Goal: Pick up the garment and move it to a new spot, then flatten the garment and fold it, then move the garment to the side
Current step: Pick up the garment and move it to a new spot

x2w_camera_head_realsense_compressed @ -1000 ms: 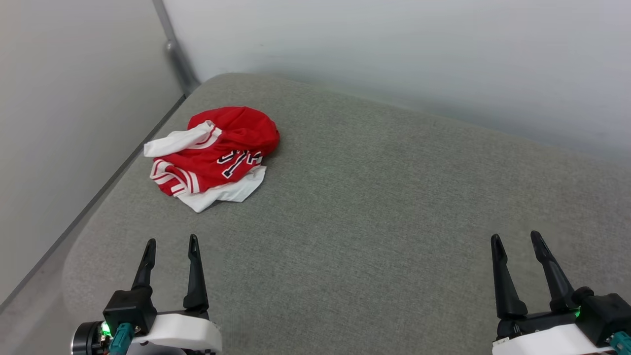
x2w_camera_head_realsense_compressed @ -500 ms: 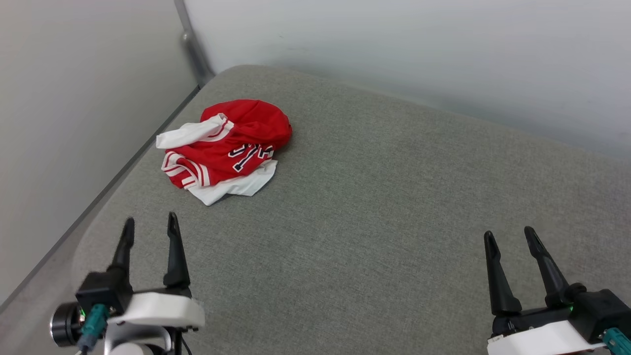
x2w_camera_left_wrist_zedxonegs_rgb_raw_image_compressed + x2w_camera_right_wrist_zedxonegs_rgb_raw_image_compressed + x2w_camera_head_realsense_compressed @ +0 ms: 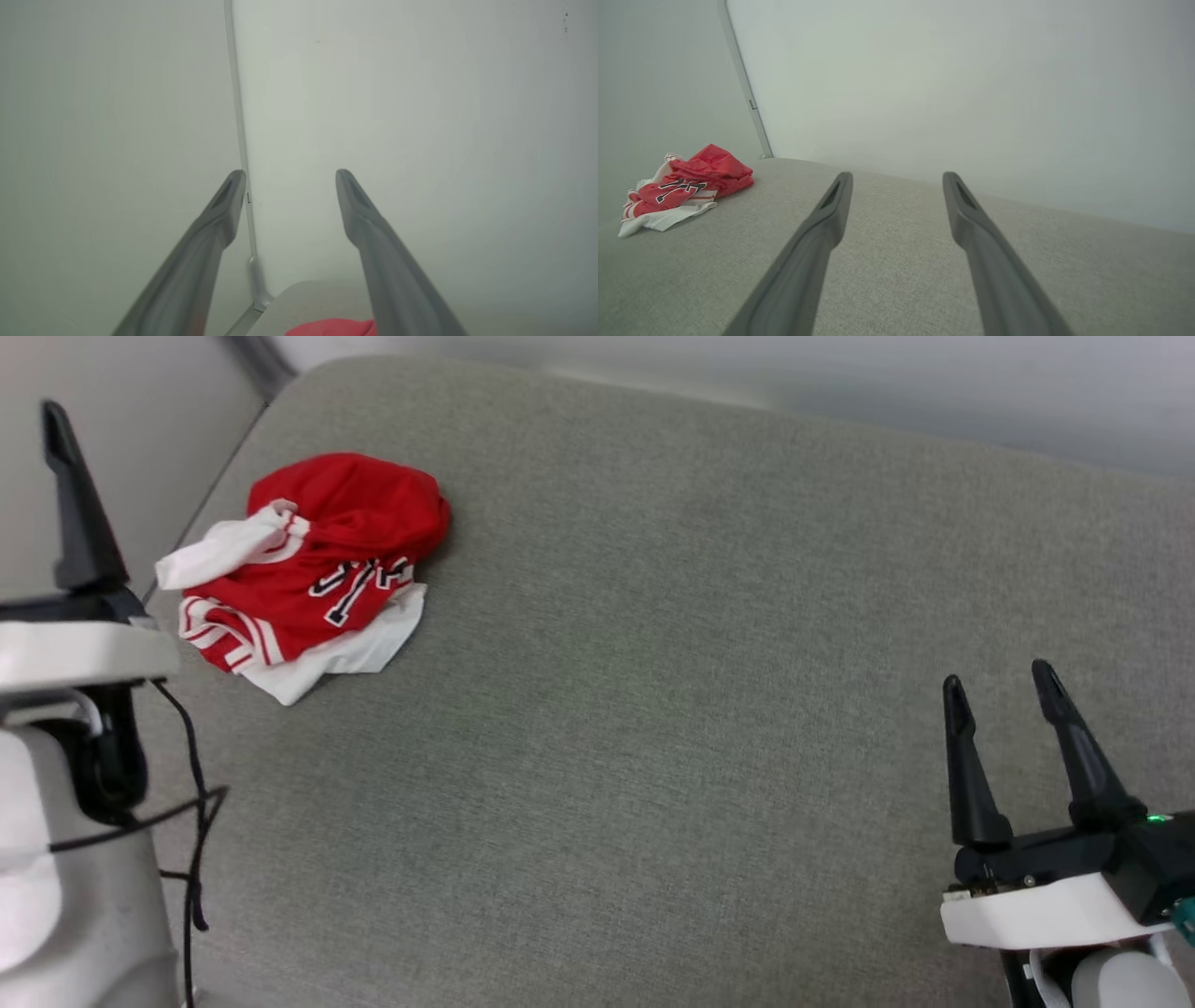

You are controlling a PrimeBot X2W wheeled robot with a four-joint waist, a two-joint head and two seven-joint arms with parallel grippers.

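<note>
Garment (image 3: 308,574) lay crumpled in a heap on the grey cushion (image 3: 653,728), near its far left corner and close to the left edge. Red cloth sat uppermost, a white sleeve stuck out to the left, striped trim showed at the near left, and white-edged black lettering faced up.

The left gripper (image 3: 289,173) had its two fingers spread apart with nothing between them. In its wrist view they pointed at the corner where the pale walls (image 3: 420,116) met along a metal strip (image 3: 238,116), with a sliver of red cloth at the bottom edge beneath them. In the head view the left arm stood at the left edge: a pale forearm (image 3: 65,877), a white wrist block level with the heap, and one dark finger (image 3: 75,513) pointing up just left of the garment, not touching it. A black cable (image 3: 191,784) hung loose from the wrist.

The right gripper (image 3: 998,677) hovered at the lower right over bare cushion, well apart from the garment. Its fingers were parted and empty, pointing up the view and leaning slightly left
</note>
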